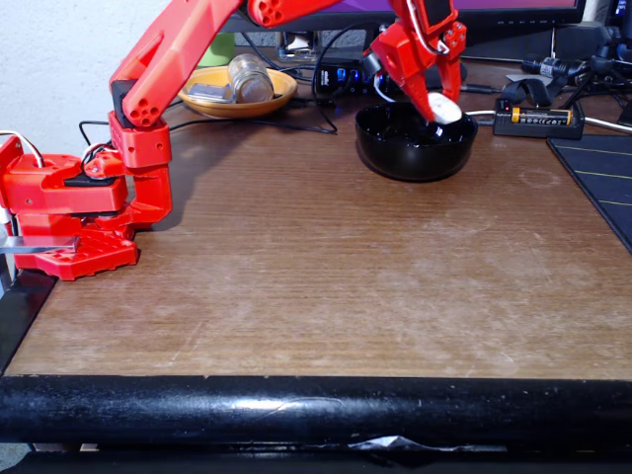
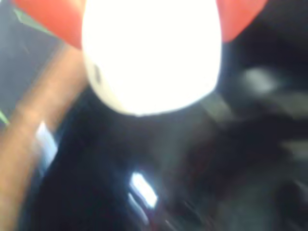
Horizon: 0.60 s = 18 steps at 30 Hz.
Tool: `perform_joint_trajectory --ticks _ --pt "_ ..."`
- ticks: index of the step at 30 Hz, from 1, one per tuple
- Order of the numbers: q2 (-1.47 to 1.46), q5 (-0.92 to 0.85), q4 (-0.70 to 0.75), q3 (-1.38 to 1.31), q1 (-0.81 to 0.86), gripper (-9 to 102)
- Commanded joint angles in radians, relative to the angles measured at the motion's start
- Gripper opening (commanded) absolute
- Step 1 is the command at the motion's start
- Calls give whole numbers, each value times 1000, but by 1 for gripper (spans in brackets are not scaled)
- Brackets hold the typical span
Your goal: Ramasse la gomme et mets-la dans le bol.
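- Two red fingers [image 1: 419,96] of my claw [image 1: 441,107] pinch the eraser [image 1: 444,108], a small white oblong, between their tips.
- My claw hangs just above the black bowl [image 1: 416,148], eraser over its open mouth, in the fixed view.
- Wrist view: the eraser [image 2: 150,57] looms bright and blurred, with what looks like the bowl's glossy dark inside [image 2: 110,192] beneath it.
- Left of the bowl, an orange dish [image 1: 229,103] sits on the brown table [image 1: 326,276].

A worn wooden tabletop [image 1: 326,267] fills the fixed view, edged in front by a black padded bar [image 1: 316,410]. At the back left, a shallow orange-yellow dish [image 1: 229,102] holds a glass jar [image 1: 250,78] lying on its side. A battery charger [image 1: 538,119] with a yellow cell sits at the back right, beside a dark mat [image 1: 602,183]. Black cables [image 1: 286,123] trail behind.
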Motion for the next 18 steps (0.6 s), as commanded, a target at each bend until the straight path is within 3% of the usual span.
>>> perform_joint_trajectory --ticks 1,11,15,18 --pt "31 -14 25 -107 -26 -2" --pt "26 -23 28 -103 -32 -1" --pt "37 -29 34 -97 -28 19" --pt "48 -38 40 -87 -26 22"
